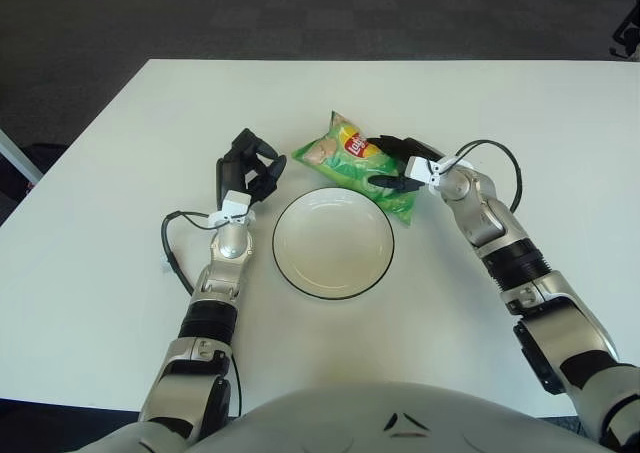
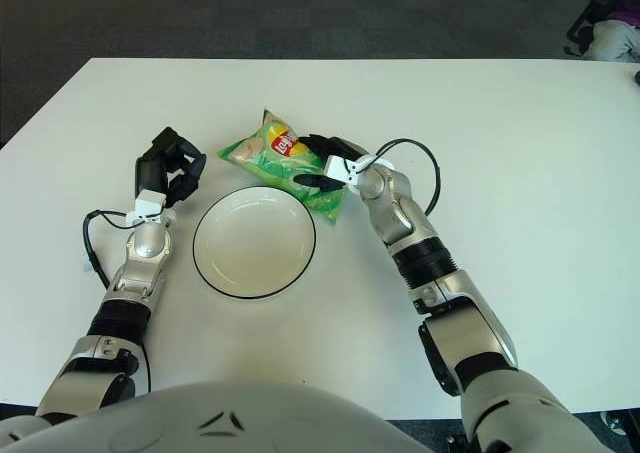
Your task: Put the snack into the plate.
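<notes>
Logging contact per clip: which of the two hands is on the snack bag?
The right hand, fingers open around one end of the chip bag; the left hand shows left of the plate.

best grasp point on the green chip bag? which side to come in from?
Take the green foil chip bag by its right end, nearest the right hand, whose fingers are already around that end. The bag lies flat on the white table, long axis slanting away from the white black-rimmed plate, so come in from the right and pinch the thin edge. The left hand shows left of the plate.
</notes>
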`<state>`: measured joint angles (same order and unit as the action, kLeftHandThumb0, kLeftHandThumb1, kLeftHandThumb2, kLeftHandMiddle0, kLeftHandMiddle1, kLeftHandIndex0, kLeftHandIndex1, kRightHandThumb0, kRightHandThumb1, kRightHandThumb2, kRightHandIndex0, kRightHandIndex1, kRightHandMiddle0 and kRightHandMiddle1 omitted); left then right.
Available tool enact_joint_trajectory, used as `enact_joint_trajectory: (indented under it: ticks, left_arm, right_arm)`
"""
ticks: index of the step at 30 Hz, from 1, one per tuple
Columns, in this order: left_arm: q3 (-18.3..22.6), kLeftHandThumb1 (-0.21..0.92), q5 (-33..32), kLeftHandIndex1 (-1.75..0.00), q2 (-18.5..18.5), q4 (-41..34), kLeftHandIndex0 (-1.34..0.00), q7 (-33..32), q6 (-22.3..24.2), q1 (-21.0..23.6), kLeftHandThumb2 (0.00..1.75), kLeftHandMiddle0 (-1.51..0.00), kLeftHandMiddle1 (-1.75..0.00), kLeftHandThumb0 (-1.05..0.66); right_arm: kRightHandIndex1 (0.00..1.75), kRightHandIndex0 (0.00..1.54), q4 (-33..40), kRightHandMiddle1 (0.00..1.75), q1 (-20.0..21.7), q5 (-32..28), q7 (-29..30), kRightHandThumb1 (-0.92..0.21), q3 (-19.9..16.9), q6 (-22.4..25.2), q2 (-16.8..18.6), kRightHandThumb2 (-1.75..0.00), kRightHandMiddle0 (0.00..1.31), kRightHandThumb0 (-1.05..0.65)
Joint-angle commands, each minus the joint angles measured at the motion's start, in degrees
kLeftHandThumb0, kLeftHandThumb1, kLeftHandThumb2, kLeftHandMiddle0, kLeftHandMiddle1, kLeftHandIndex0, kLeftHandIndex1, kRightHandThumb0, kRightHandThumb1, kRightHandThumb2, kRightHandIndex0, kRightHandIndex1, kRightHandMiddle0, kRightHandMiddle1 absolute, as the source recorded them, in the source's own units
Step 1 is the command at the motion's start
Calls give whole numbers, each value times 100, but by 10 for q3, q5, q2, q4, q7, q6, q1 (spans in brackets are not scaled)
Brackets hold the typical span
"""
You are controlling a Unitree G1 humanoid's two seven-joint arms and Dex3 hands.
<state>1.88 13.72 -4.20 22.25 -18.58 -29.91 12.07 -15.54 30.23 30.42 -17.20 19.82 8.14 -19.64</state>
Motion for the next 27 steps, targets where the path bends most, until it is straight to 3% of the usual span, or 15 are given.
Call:
enact_joint_trajectory:
  ticks: [1, 10, 13, 14, 15, 18, 19, 21, 22, 26, 27]
  left_arm:
    - [0, 92, 0, -175, 5, 12, -76, -7, -8, -25, 32, -95, -175, -28]
    - [2, 92, -3, -175, 3, 11, -76, -4, -12, -26, 32, -96, -175, -27]
    - [3, 92, -3, -175, 3, 12, -76, -3, -13, -26, 32, -97, -175, -27]
    - [3, 92, -3, -175, 3, 13, -76, -3, -13, -25, 32, -97, -175, -27]
    - [3, 92, -3, -175, 2, 13, -77, -3, -14, -25, 32, -97, -175, -27]
    - [3, 92, -4, -175, 2, 14, -77, -3, -15, -25, 31, -97, -175, -27]
    - [3, 92, -4, -175, 2, 15, -77, -3, -16, -24, 31, -97, -175, -27]
    - [4, 92, -4, -175, 2, 16, -77, -3, -17, -24, 31, -97, -175, -27]
    - [4, 92, -4, -175, 2, 16, -77, -3, -18, -24, 31, -97, -175, -27]
    - [4, 92, -5, -175, 2, 17, -77, -3, -19, -24, 31, -98, -175, -27]
    - [4, 92, -5, -175, 2, 18, -77, -3, -19, -24, 31, -98, -175, -27]
  right_arm:
    - [0, 7, 2, 11, -13, 36, 37, -92, -4, 21, -19, -37, 56, -90]
    - [2, 12, -18, 15, -18, 107, 151, -92, 2, 41, -17, -25, 70, -82]
    - [3, 32, -24, 26, -21, 132, 202, -92, 6, 44, -16, -19, 74, -74]
    - [3, 43, -29, 42, -23, 139, 225, -92, 5, 42, -15, -16, 71, -70]
    - [19, 47, -33, 63, -25, 143, 240, -92, 5, 41, -14, -13, 67, -65]
    - [74, 38, -56, 103, -30, 147, 301, -92, -1, 26, -9, -11, 63, -50]
    - [100, 31, -68, 112, -28, 145, 316, -92, -2, 18, -9, -11, 64, -46]
    - [128, 23, -87, 122, -24, 141, 334, -92, -3, 6, -10, -12, 62, -42]
    - [131, 27, -93, 130, -22, 139, 339, -92, -3, 2, -11, -17, 59, -27]
    - [137, 32, -115, 150, -16, 137, 361, -84, -1, -20, -16, -42, 50, -7]
    - [139, 37, -119, 159, -16, 138, 365, -74, -1, -25, -16, -59, 47, -4]
